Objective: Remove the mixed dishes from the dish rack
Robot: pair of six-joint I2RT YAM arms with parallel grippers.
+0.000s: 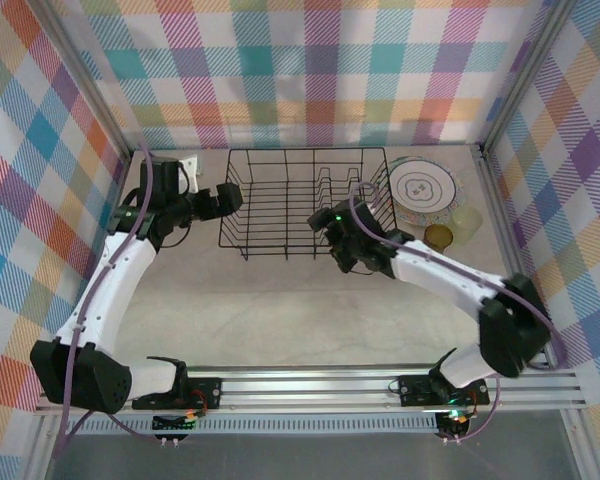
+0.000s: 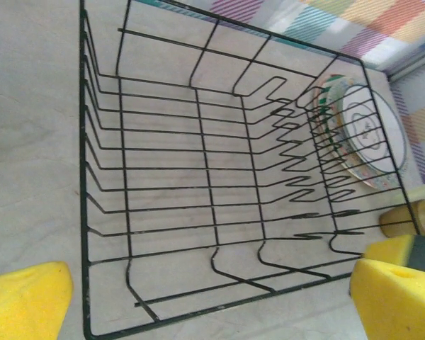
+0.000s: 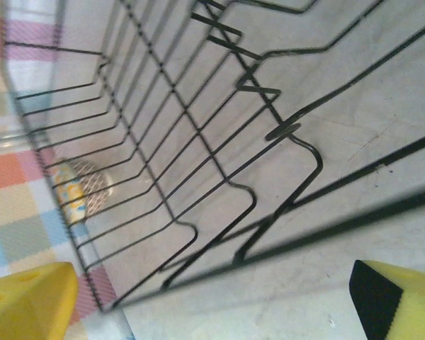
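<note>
The dish rack (image 1: 298, 200), a black wire basket, stands at the back middle of the table with nothing in it. Two stacked plates (image 1: 425, 188) lie flat right of it, with a pale-green cup (image 1: 467, 222) and an amber cup (image 1: 439, 237) beside them. My left gripper (image 1: 228, 197) hovers at the rack's left end, open; its yellow fingers (image 2: 25, 297) frame the empty rack (image 2: 198, 177), the plates (image 2: 365, 134) and the amber cup (image 2: 404, 219). My right gripper (image 1: 330, 222) is at the rack's near right corner, open and holding nothing. A patterned bowl (image 3: 81, 188) shows through the wires (image 3: 198, 142).
Plaid walls close in the table on the left, back and right. A small white camera mount sits on the left arm's wrist near the back left corner. Bare tabletop (image 1: 300, 300) stretches between the rack and the arm bases.
</note>
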